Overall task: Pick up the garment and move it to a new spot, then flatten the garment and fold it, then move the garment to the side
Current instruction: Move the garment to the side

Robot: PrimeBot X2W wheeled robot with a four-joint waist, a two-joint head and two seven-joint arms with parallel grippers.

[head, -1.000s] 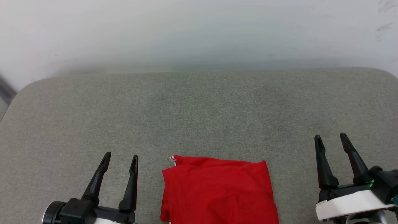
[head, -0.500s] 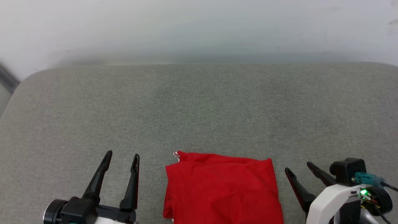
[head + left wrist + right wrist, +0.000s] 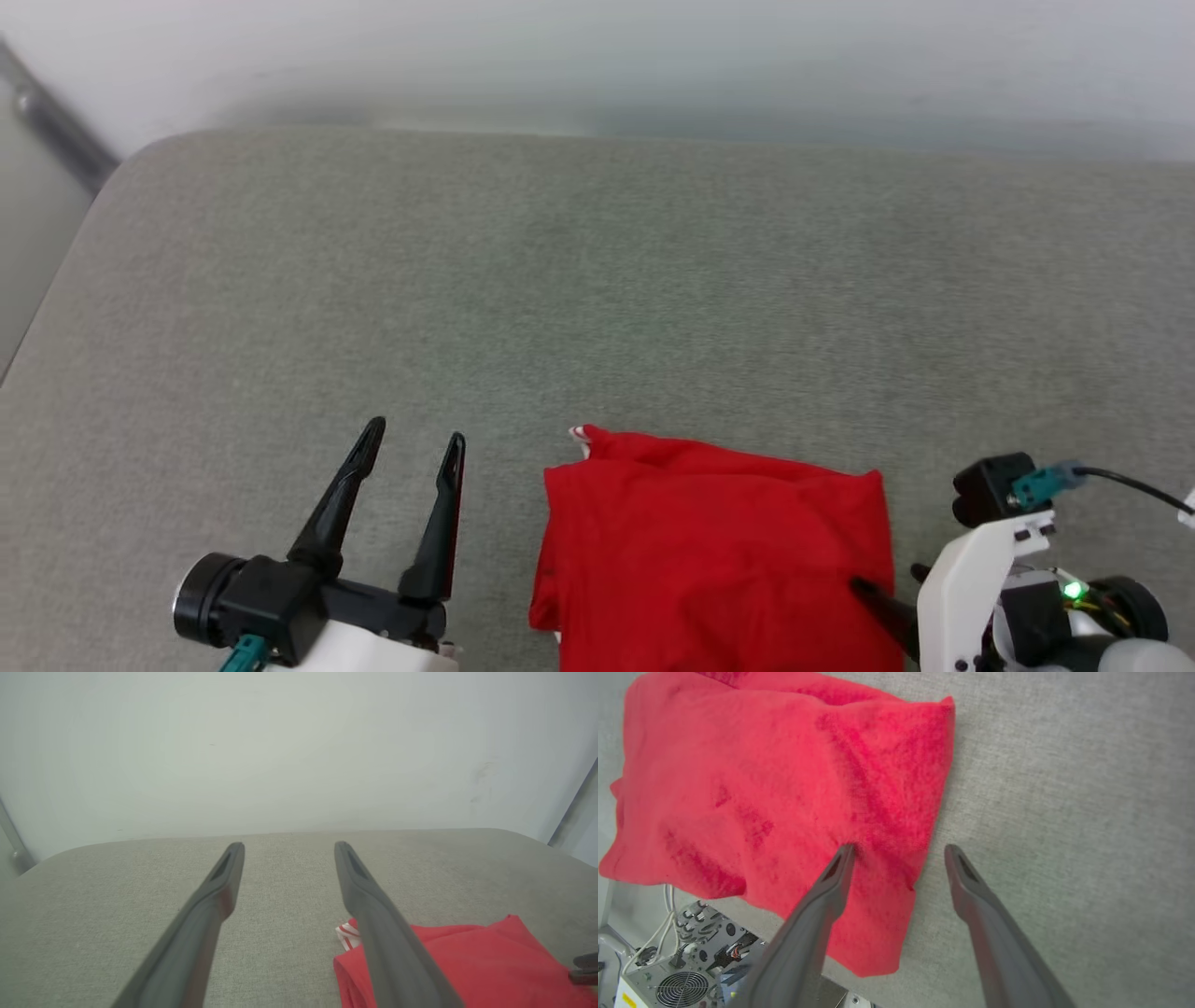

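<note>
Garment [image 3: 709, 541] is laid folded, red side up, at the near edge of the grey padded surface [image 3: 597, 280]. Its near hem is draped over that edge above a fan-vented electronics box [image 3: 682, 980].

Right gripper [image 3: 900, 851] is seen spread wide and straddling the garment's right edge. One fingertip [image 3: 845, 854] is set against the cloth, the other is over bare padding, and nothing is pinched.

Left gripper [image 3: 414, 431] is seen spread just as wide, empty, just left of the garment and clear of it. A striped trim corner [image 3: 346, 934] is visible beside its finger.

Bare padding is seen farther out, then a pale wall [image 3: 597, 56].
</note>
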